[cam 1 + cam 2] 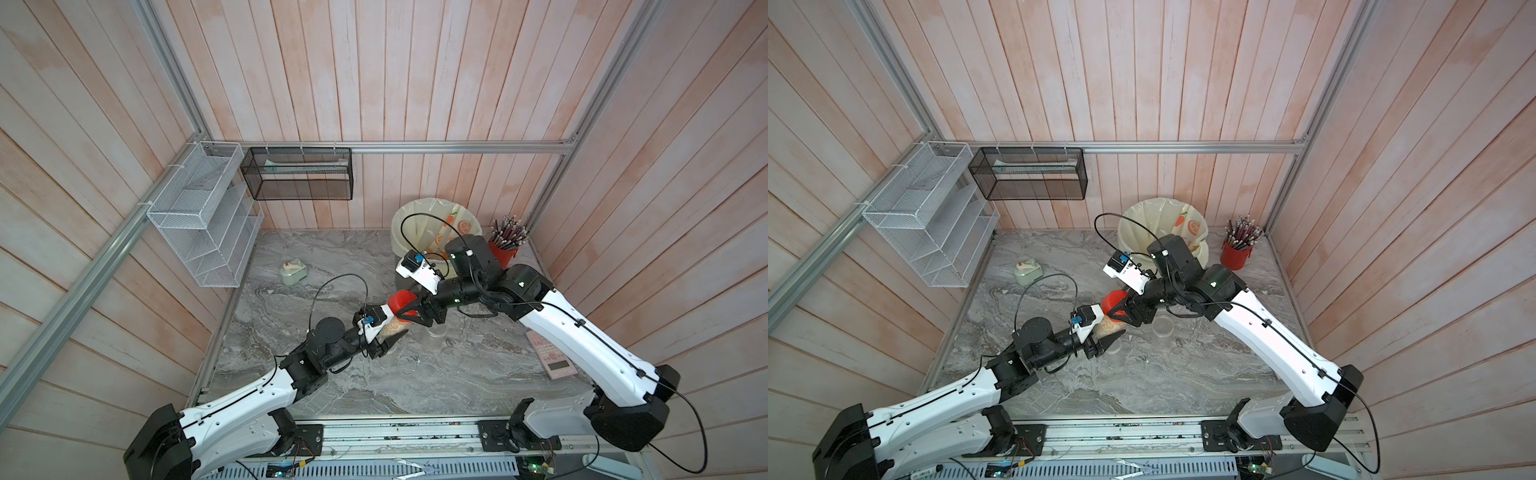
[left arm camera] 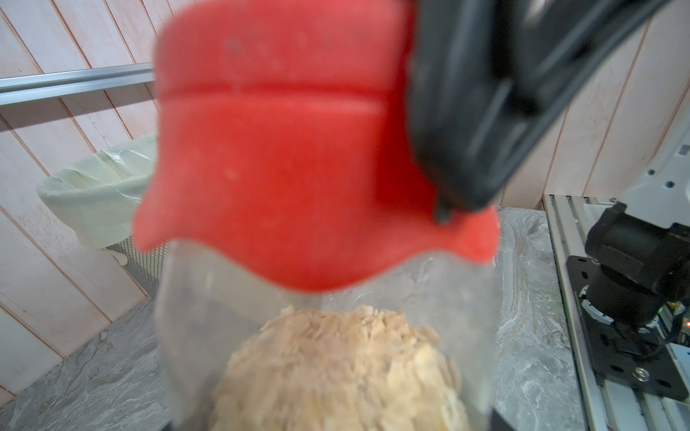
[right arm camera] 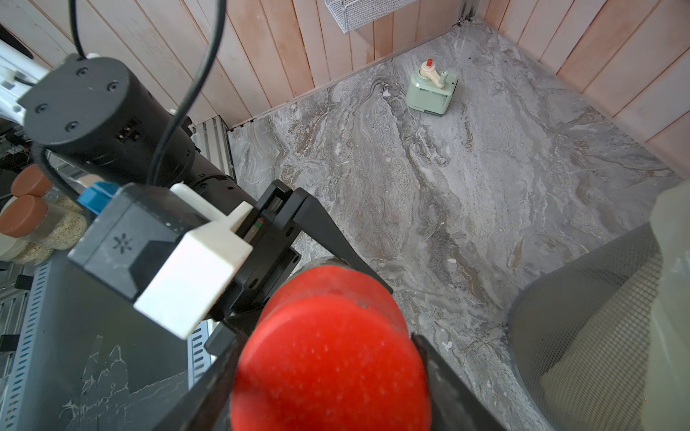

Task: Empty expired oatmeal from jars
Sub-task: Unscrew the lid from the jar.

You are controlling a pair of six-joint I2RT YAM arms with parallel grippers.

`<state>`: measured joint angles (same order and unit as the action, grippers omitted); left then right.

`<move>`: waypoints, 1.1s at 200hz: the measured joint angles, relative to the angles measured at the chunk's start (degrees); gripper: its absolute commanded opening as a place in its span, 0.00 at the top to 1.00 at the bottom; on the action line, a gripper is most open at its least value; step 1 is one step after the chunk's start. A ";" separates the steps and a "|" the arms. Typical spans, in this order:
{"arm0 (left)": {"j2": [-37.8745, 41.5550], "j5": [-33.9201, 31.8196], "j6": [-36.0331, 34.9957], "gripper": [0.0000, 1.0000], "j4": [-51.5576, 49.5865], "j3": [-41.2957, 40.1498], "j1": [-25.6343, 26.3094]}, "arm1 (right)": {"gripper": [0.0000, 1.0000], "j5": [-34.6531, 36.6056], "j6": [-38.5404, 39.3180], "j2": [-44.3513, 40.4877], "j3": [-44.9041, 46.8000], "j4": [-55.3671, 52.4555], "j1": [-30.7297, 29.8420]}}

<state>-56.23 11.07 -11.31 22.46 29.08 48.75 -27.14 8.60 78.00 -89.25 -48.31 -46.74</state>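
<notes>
The red-lidded jar (image 1: 397, 327) is held clear of the table (image 1: 332, 257), near its middle. It is clamped round its clear body by the left gripper (image 1: 386, 338), whose jaws are part-closed on it. The oatmeal (image 2: 336, 365) is seen filling the lower part of the jar. The red lid (image 1: 401, 300) is pinched across its sides by the right gripper (image 1: 409, 312), jaws likewise part-closed.

The lid is judged still on, though the thread line cannot be made out because the left wrist view is blurred.

Step in hand: unscrewing.
- The jar body should be kept fixed while the lid is turned from the right wrist, with regrips as needed.
- The lid should be lifted straight off only once it is free, so no flakes are flung.
- The squeeze on the thin wall should be kept moderate.

The bin (image 1: 409, 210) stands near, behind the arms, and the jar should be tipped over it afterwards.
</notes>
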 measured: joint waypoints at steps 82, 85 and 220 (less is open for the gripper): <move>0.09 -1.07 0.39 0.95 4.90 -0.13 0.07 | 0.08 0.39 2.38 -0.13 1.33 0.66 -0.15; 0.11 -1.11 0.42 0.95 4.98 -0.13 0.07 | 0.06 0.46 2.12 -0.15 1.42 0.70 -0.15; -0.90 -12.04 -7.76 0.95 7.32 -0.13 0.04 | 0.08 12.00 -22.10 -19.74 10.36 15.37 0.07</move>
<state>-57.12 -0.97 -19.07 29.78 28.95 48.80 -15.14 -13.50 58.26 -78.89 -32.95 -46.68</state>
